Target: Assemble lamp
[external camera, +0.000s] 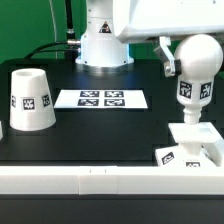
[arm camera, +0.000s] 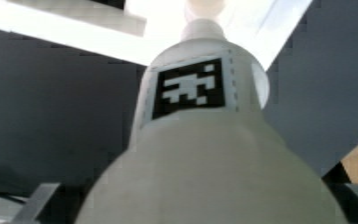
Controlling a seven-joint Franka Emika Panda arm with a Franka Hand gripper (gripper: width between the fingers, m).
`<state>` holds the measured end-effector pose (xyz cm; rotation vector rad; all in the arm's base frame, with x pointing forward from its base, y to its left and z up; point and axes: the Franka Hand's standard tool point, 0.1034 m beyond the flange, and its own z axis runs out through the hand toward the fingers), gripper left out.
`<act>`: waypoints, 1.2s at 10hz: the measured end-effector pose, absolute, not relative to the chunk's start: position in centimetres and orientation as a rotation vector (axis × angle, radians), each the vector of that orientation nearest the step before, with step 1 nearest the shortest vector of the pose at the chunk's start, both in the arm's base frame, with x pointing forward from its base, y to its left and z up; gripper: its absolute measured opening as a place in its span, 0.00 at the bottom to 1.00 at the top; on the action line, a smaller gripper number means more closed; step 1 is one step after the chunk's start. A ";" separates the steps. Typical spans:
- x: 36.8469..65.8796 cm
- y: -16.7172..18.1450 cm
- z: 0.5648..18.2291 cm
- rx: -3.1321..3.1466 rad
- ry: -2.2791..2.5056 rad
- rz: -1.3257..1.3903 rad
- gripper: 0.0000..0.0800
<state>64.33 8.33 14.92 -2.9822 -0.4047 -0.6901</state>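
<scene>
White truncated-cone plastic shade (external camera: 30, 100) stands narrow end up at the exterior view's left — round white plastic bulb (external camera: 196, 62), neck down, upright over flat square white plastic base (external camera: 203, 150)

The one finger (external camera: 168, 58) in sight is silver-grey and narrow. Directly above it, the arm housing (external camera: 150, 18) is smooth, glossy white with rounded edges. Well behind the finger, the arm's white cylindrical pedestal (external camera: 103, 45) widens toward its foot, with dark cables (external camera: 68, 38) just beside it.

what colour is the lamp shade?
The shade is white with black-and-white square tags, clearest in the exterior view.
</scene>
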 end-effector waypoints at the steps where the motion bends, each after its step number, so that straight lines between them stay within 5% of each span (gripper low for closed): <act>1: 64.4 8.4 14.7 -2.983 -0.405 -0.682 0.72; 12: 63.2 8.5 11.3 -2.991 -0.401 -0.612 0.72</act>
